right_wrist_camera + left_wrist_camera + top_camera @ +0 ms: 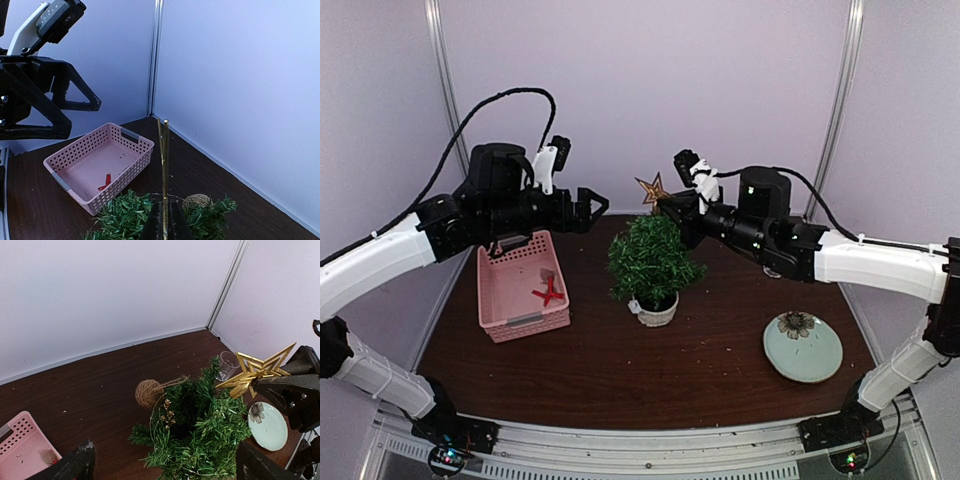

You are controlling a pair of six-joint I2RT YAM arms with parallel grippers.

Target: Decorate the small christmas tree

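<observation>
Brown table (620,370): one small christmas tree (652,260), one basket (525,322); left tool (595,210) apart, right tool (665,203) clamping one star (651,189).

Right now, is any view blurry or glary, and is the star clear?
Top external: even light, no glare, frame poles bowed, gold star small and soft. Left wrist: star crisp, own jaws blurred at the bottom. Right wrist: star edge-on, blurred near the lens.

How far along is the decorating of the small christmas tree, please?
A twine ball lies on the table behind the small christmas tree. In hand: the right gripper holds a gold star by the treetop, not yet seated. Remaining: a red ornament lies in the pink basket; the left gripper is open, empty.
</observation>
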